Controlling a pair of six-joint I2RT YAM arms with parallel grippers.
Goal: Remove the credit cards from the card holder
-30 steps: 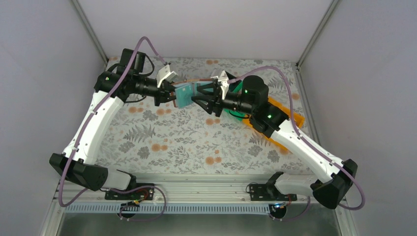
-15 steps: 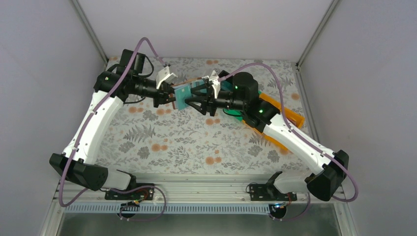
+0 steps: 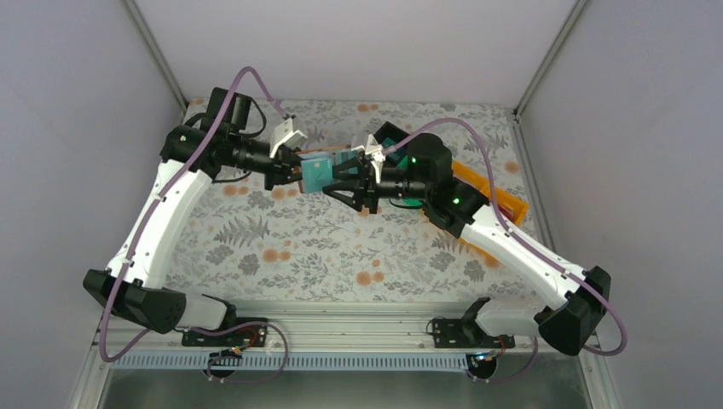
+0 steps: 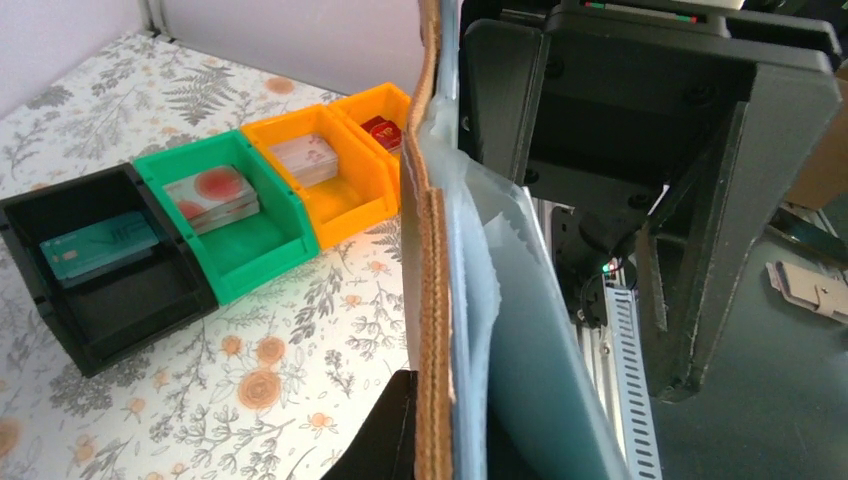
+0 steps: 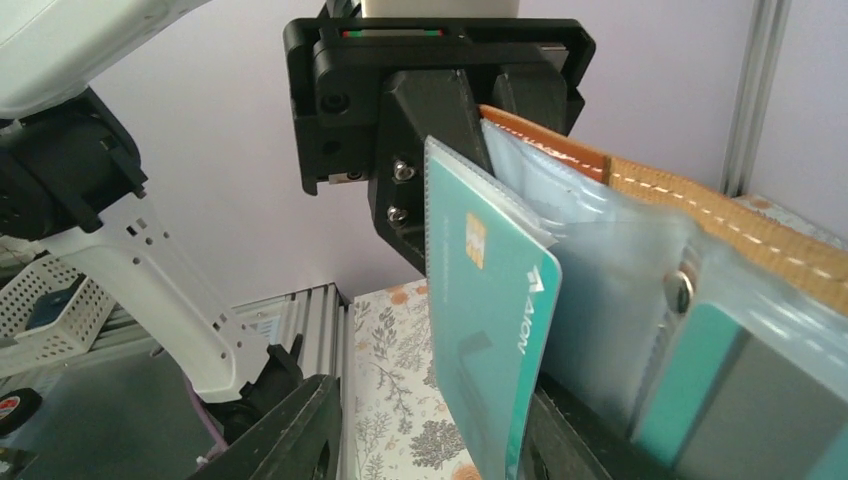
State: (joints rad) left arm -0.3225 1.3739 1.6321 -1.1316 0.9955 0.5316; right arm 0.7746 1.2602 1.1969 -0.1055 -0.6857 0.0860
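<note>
The card holder hangs above the back of the table, brown outside and pale blue inside. My left gripper is shut on its left end. A teal credit card sticks partway out of a clear slot. My right gripper faces the left one with its jaws apart on either side of that card. The card lies close to the right finger and far from the left finger. Another teal card sits in a farther slot.
A row of bins stands on the flowered table: black with a teal card, green with a pale card, orange with more cards. In the top view they lie under my right arm. The rail runs along the near edge.
My right gripper has shifted a little at the card holder and straddles the protruding teal card. The left gripper has kept its hold almost in place.
</note>
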